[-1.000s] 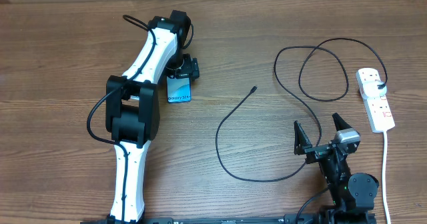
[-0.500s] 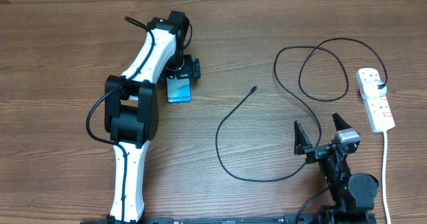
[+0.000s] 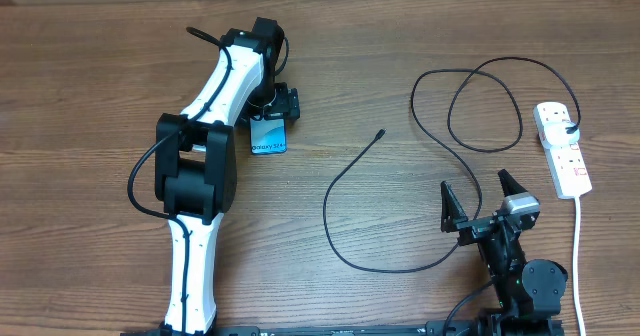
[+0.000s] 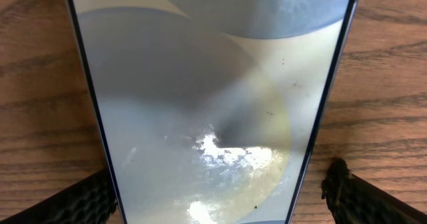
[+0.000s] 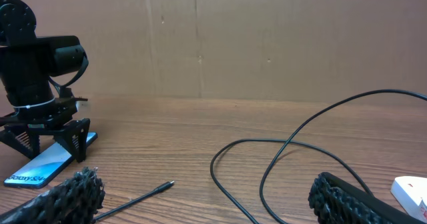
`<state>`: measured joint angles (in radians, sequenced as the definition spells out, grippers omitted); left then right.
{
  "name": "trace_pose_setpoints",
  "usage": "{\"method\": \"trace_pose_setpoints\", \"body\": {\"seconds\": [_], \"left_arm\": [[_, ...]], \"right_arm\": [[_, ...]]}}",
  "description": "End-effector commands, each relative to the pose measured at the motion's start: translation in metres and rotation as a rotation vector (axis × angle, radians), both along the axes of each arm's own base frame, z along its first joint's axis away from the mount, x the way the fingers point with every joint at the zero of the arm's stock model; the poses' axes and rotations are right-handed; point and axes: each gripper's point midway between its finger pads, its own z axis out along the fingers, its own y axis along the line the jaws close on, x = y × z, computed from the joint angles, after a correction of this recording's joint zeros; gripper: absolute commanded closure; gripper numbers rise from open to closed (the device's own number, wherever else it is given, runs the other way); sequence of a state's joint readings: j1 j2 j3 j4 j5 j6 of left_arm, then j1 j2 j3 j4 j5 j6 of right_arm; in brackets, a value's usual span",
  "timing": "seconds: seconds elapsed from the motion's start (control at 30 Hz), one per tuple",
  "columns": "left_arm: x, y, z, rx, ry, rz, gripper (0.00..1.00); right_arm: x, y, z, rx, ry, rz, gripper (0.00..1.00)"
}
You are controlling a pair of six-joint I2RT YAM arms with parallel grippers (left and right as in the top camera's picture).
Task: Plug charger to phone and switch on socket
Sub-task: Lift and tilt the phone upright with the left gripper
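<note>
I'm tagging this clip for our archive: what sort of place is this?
Likely a robotics test bench, not a home: a wood-grain table, a plain brown cardboard backdrop behind it, and a white-and-black jointed robot arm reaching across it.

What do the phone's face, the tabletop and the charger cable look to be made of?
The phone: glossy glass face, going by the mirror-like glare and reflections. The table: wood or wood-look laminate, matte, with visible grain. The charger: thin black cable, likely a rubbery plastic sheath, since it lies in soft loops.
</note>
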<state>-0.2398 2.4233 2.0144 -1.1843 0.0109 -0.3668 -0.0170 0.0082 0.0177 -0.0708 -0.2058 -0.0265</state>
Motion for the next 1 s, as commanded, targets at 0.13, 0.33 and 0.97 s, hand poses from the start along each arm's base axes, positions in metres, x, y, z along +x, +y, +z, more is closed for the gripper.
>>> {"method": "trace_pose_setpoints", "body": {"seconds": [0.13,0.33,0.97], "left_arm": [[-0.0283,0.017,-0.0463,0.078,0.131,0.016,0.05],[-0.0306,0.0177,-0.0465,0.082,0.139,0.027,0.1],[-0.0239,0.0214,-0.0473,0.104,0.109,0.031,0.08]], "right_arm": [[0.0001,0.0007,-0.0021,-0.005,-0.003,0.002,0.0],[0.0001,0.0007,-0.0021,-0.005,-0.003,0.002,0.0],[0.0001,0.0007,-0.0021,-0.005,-0.002,0.002,0.0]]}}
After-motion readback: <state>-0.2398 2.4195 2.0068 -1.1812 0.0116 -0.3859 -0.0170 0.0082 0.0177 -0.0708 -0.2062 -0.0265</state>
